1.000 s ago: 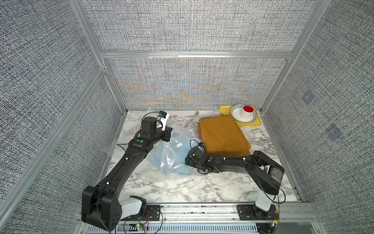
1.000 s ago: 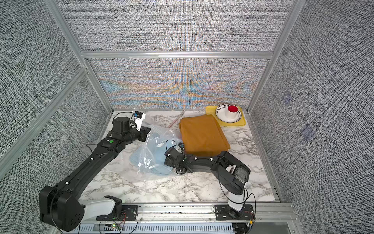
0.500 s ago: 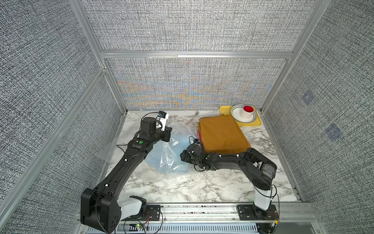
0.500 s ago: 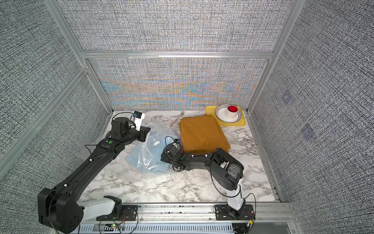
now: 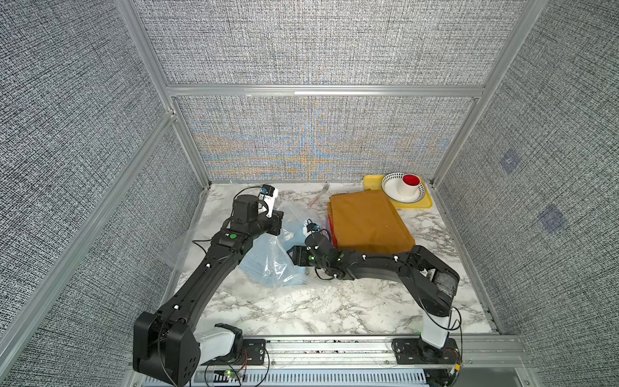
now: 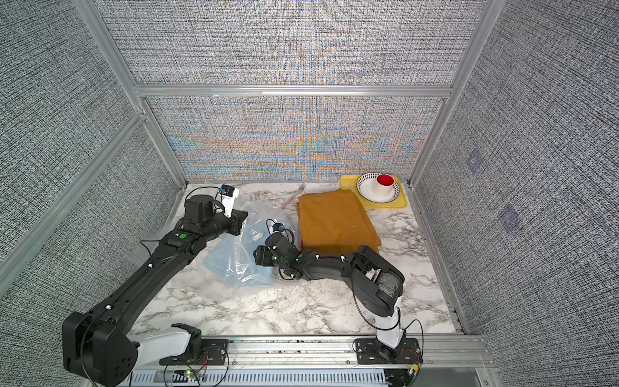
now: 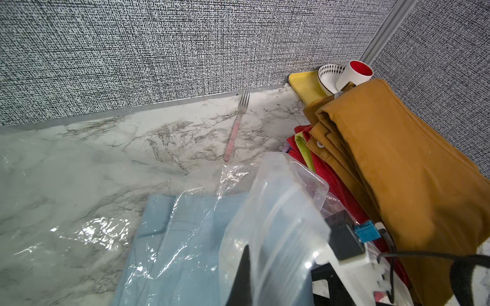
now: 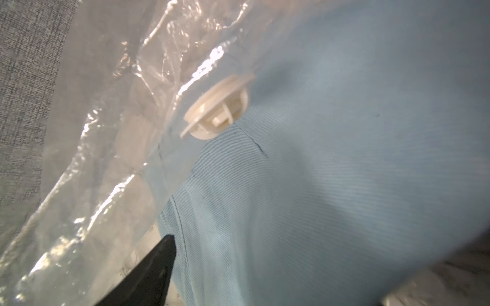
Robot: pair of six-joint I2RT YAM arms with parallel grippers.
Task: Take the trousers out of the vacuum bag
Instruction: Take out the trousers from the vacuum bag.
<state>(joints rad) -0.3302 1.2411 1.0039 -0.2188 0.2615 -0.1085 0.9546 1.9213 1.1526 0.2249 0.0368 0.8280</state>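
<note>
From where I stand, the large see-through crinkly vacuum bag (image 5: pixel 284 249) lies on the white marble-patterned tabletop (image 5: pixel 301 308), left of centre, between the two black arms. The folded light blue trousers (image 5: pixel 259 268) are inside it, flat on the table, and the blue shows through the film in both top views (image 6: pixel 219 261).

The left gripper (image 5: pixel 279 222) is at the bag's far edge with its jaws pressed together. The plastic stands up in a raised fold right at it, so it appears to be pinching the film, though the crinkles hide the fingertips themselves. In the left wrist view the lifted flap (image 7: pixel 278 212) rises beside one of its dark fingers (image 7: pixel 241 275).

The right gripper (image 5: pixel 294 259) sits low at the bag's right side, jaws spread wide and not closed on anything. Its wrist camera shows one of its black fingers (image 8: pixel 148 273) beside the light blue cloth (image 8: pixel 344 159), with the bag's small white round valve (image 8: pixel 217 111) just ahead (tilted, edge toward the lens).

Just right of the bag, outside it, is a stack of folded trousers. An orange pair (image 5: pixel 368 221) is on top, and a red pair (image 7: pixel 326 174) and a yellow pair (image 7: pixel 302 148) peek out beneath.

Behind the stack, in the far right corner, a yellow tray (image 5: pixel 370 181) carries a white patterned bowl (image 5: pixel 390 182) and a white cup with a red inside (image 5: pixel 411 184). A pink-handled metal fork (image 5: pixel 320 194) lies near the back wall.
</note>
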